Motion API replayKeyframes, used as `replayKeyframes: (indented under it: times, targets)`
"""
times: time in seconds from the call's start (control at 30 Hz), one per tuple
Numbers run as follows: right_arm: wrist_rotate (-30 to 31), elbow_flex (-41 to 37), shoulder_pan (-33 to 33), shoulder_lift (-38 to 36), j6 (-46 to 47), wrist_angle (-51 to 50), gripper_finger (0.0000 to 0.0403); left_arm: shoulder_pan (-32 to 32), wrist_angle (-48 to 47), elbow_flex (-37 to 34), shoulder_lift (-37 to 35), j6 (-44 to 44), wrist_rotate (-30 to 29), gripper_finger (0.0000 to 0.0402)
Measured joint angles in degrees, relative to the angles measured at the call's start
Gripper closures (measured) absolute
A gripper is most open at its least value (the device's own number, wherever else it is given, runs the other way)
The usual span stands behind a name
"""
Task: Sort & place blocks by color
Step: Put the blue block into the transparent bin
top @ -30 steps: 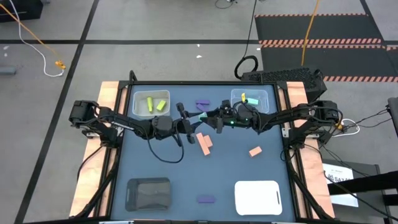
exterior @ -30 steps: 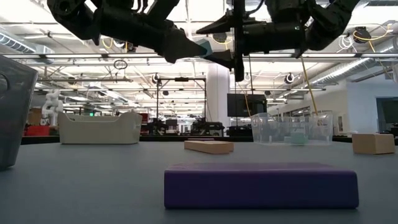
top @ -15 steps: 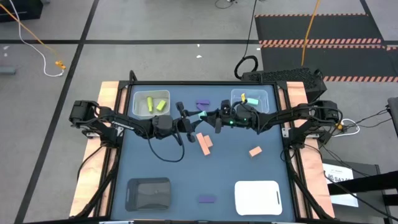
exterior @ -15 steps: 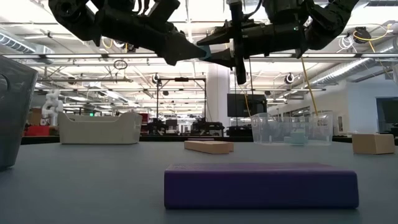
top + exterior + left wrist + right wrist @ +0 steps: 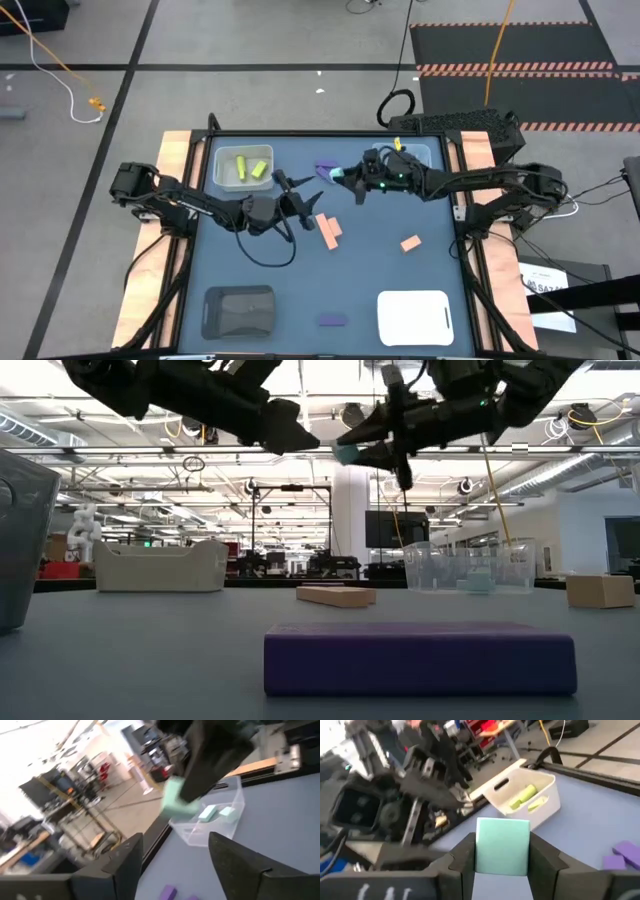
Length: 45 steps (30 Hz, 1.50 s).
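Mint-teal block (image 5: 503, 846) held aloft; orange, purple blocks lie on table

We see a dark counter (image 5: 370, 270) carrying a white bin (image 5: 243, 167) and clear bin (image 5: 417, 155) at the far edge, a black tray (image 5: 238, 311) and probably a white board (image 5: 414, 317) at the near edge.

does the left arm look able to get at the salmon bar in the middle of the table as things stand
Probably yes. The left gripper is open, holds nothing, and hangs just beside the salmon bar, which lies flat with another salmon block right beside it. The right gripper holds the mint block off to the side, not above the bar.
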Motion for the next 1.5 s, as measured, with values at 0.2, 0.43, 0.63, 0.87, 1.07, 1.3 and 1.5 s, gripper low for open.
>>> replayKeyframes:
  times: [0.2, 0.43, 0.63, 0.87, 1.07, 1.3, 1.5]
  targets:
    - [0.1, 0.0, -1.2, -7.8, -9.4, -6.1, 0.0287, -0.2, -2.5, 0.0, 0.0, -10.8, -3.7, 0.0157]
    - [0.0, 0.0, -1.1, -16.0, -20.9, -9.2, 0.0287, -0.2, -7.7, 0.0, 0.0, -26.1, -3.6, 0.0172]
    - [5.5, 0.0, -1.1, -19.9, -28.2, -18.7, 0.0287, -0.2, -9.8, 0.0, 0.0, -34.7, -3.6, 0.0188]
    - [22.5, 0.0, -1.1, -21.2, -28.1, -37.3, 0.0287, -0.2, -12.0, 0.0, 0.0, -41.5, -2.9, 0.0199]
    - [29.7, -2.6, -1.2, -21.2, -21.9, -45.7, 0.0286, -0.2, -12.7, 0.0, 0.0, -46.0, 0.9, 0.0198]
    - [31.7, -8.8, -2.7, -21.2, -15.8, -45.3, 0.0254, -0.2, -16.3, 0.0, 0.0, -46.9, 16.2, 0.0206]
    - [31.8, -12.7, -3.8, -21.2, -15.7, -41.2, 0.0248, -0.9, -25.8, 0.0, 0.1, -37.2, 25.7, 0.0202]
